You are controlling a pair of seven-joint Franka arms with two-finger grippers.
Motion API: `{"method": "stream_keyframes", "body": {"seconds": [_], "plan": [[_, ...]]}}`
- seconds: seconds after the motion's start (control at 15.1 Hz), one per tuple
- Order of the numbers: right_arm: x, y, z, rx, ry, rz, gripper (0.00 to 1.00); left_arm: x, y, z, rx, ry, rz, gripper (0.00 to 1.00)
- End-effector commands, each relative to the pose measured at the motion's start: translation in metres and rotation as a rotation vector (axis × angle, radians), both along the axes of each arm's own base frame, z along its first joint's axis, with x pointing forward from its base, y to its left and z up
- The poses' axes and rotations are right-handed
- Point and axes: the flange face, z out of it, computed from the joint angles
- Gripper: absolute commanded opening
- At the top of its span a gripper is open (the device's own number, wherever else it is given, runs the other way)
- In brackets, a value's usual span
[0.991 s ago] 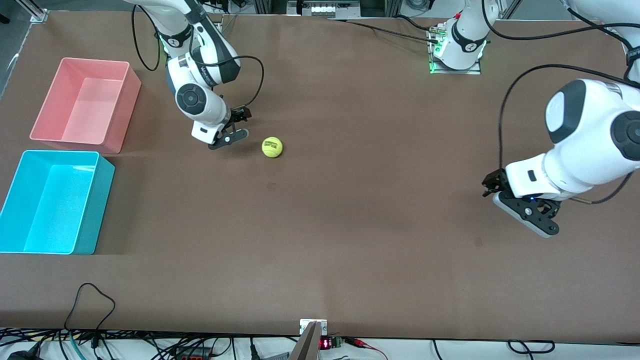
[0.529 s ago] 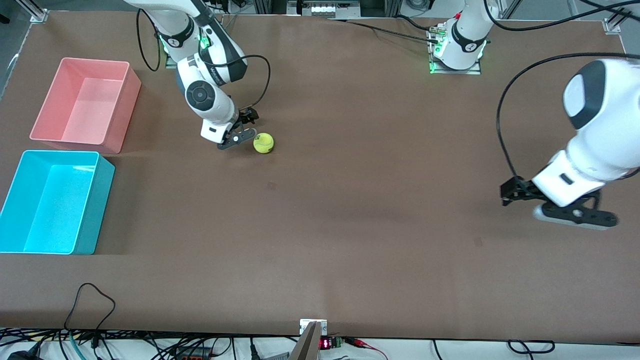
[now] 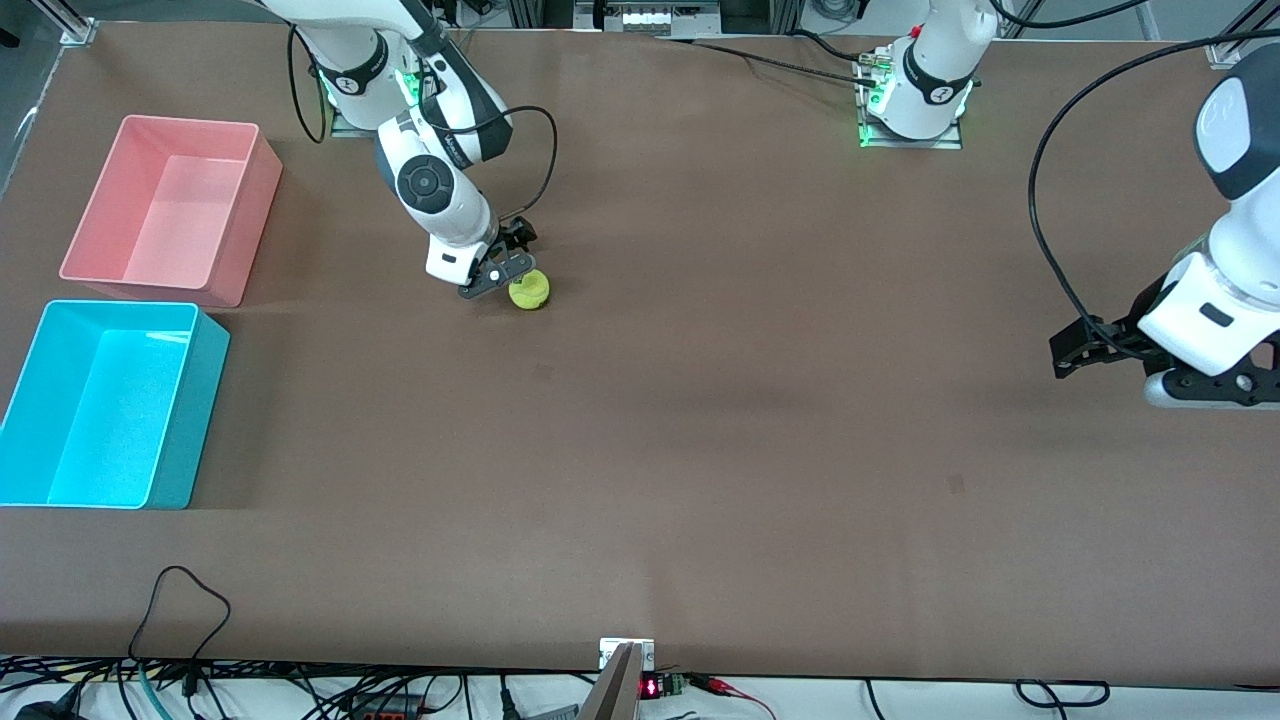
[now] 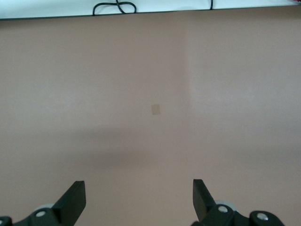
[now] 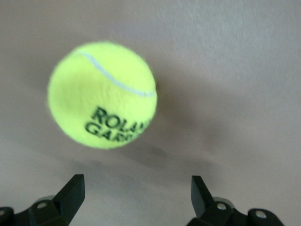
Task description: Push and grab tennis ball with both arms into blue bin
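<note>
Brown tabletop (image 3: 700, 420) carries a pink bin (image 3: 165, 208) and the blue bin (image 3: 105, 405) at the right arm's end, the blue bin nearer the front camera. Right gripper (image 3: 497, 277) is low over the table with fingers (image 5: 70, 193) spread wide, and the tennis ball (image 3: 528, 290) sits on the table just beside its tips, not between them, well apart from the blue bin. Left gripper (image 3: 1190, 385) hangs over bare table at the left arm's end, fingers (image 4: 73, 202) spread, nothing between them.
</note>
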Motion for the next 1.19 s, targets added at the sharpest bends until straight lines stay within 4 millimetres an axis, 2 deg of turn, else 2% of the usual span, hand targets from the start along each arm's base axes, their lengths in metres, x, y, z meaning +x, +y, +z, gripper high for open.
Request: {"method": "stream_keyframes", "body": {"seconds": [0.0,0.26,0.4,0.86,1.12], "plan": [[0.007,0.012,0.004,0.033,-0.051,0.02,1.0,-0.012,0.012,0.02,-0.001,-0.007,0.038,1.0],[0.013,0.029,-0.001,0.069,-0.102,0.035,1.0,-0.039,0.034,0.026,-0.002,0.114,0.061,1.0],[0.015,0.031,-0.001,0.073,-0.105,0.033,1.0,-0.043,0.035,0.028,-0.026,0.113,0.059,1.0],[0.02,0.037,-0.004,0.088,-0.123,0.033,1.0,-0.071,0.024,0.013,-0.058,0.088,0.052,1.0],[0.023,0.039,-0.004,0.092,-0.126,0.03,1.0,-0.072,0.025,0.013,-0.055,0.088,0.051,1.0]]}}
